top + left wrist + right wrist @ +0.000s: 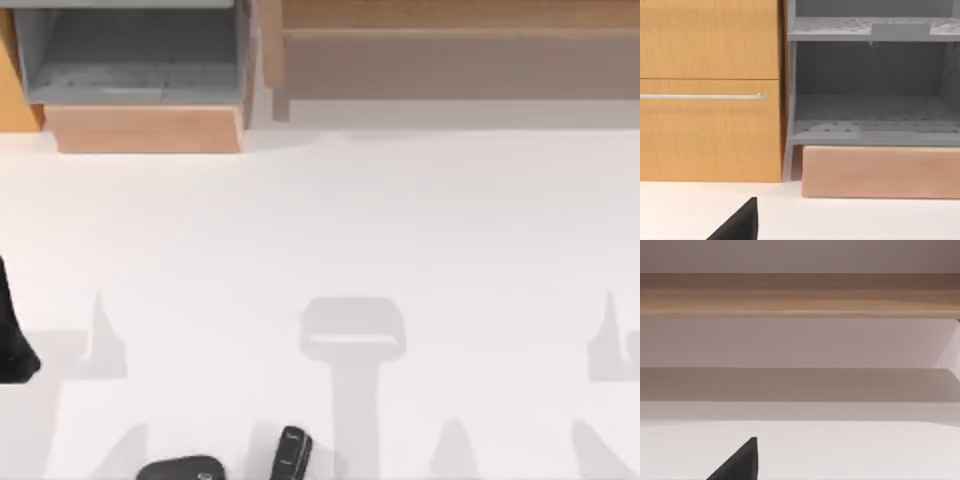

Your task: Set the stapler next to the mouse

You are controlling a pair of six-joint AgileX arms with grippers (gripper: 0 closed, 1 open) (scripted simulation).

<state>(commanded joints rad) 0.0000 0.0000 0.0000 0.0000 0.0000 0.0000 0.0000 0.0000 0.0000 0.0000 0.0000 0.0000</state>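
Note:
The stapler (290, 452), a narrow black bar with pale marks at its far end, lies at the table's near edge, a little left of centre. The mouse (182, 469), a low rounded dark oval, sits just to its left, cut off by the near edge, with a small gap between them. My left arm (14, 335) shows as a dark shape at the table's left edge, well away from both. A dark tip of my left gripper (740, 224) faces the cabinet. A dark tip of my right gripper (740, 464) faces the back shelf.
A wooden cabinet with a grey open shelf unit (130, 60) stands at the back left, with a drawer front and metal handle (700, 96). A long wooden shelf (450, 50) runs along the back right. The white table (330, 220) stretches between them.

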